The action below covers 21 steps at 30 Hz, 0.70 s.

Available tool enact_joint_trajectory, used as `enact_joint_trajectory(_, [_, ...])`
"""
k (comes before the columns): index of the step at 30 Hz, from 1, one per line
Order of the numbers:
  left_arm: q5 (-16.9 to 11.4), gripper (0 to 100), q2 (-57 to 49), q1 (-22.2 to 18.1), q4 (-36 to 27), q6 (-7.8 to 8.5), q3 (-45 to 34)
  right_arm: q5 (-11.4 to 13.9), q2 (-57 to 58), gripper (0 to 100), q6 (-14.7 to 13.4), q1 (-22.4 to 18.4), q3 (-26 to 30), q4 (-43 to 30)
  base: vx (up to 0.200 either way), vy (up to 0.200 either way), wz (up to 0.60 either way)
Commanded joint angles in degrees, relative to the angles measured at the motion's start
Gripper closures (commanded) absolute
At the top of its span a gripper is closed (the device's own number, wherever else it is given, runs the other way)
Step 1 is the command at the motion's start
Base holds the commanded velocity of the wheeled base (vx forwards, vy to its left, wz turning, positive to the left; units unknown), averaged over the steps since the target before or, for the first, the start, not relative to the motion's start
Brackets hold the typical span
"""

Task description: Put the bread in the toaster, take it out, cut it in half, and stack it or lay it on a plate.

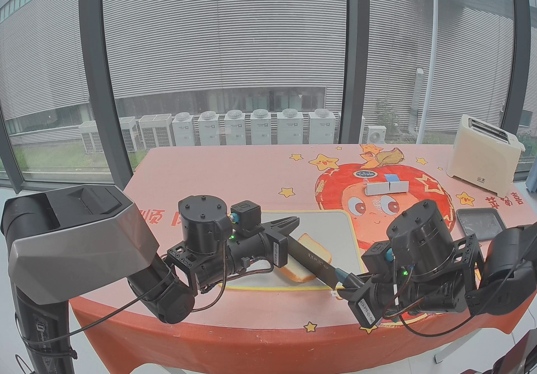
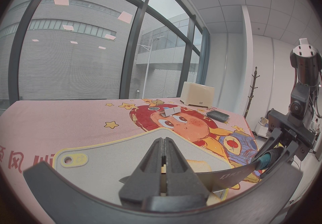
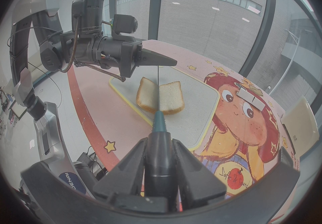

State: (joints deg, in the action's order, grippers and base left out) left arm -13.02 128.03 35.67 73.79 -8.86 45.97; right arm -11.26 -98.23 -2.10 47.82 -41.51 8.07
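**Item under work.** The tan-crusted slice of white bread [image 3: 171,96] lies flat on the grey cutting board with a yellow rim [image 1: 341,227]. It sits near the board's front edge, where both arms can reach it.

**Right arm.** The right gripper [image 3: 159,142] has its jaws closed tight round the handle of the dark-bladed knife with a teal collar [image 1: 316,264]. The blade stands on edge across the middle of the slice and divides it into two near-equal parts, which suits the halving cut. Judged step: the cut is in hand. Whether the blade has gone fully through cannot be told.

**Left arm.** The left gripper [image 1: 292,222] has its jaws pressed together with nothing between them. It is held level over the far end of the blade, above the bread. Judged purpose: to bear down on the blade's spine or steady it. Contact cannot be confirmed.

**Other items.** The cream box-shaped toaster [image 1: 484,152] stands at the table's far right corner, well apart from the board. The dark rectangular plate [image 1: 481,222] lies to the right of the board, between it and the toaster, handy for receiving the halves.

**Risk.** The soft slice may drag or crush under the blade.
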Motion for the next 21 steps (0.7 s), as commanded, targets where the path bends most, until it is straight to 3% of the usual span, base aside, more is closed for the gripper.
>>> enact_joint_trajectory(1, [0.0, 100, -0.6, 0.0, 0.1, -0.01, 0.1, 0.0, -0.7, 100, 0.0, 0.1, 0.1, -0.2, 0.000, 0.000, 0.00])
enact_joint_trajectory(21, [0.0, 100, 0.6, -0.1, 0.0, -0.01, 0.1, 0.0, -0.6, 100, 0.0, 0.1, 0.3, -0.2, 0.000, 0.000, 0.00])
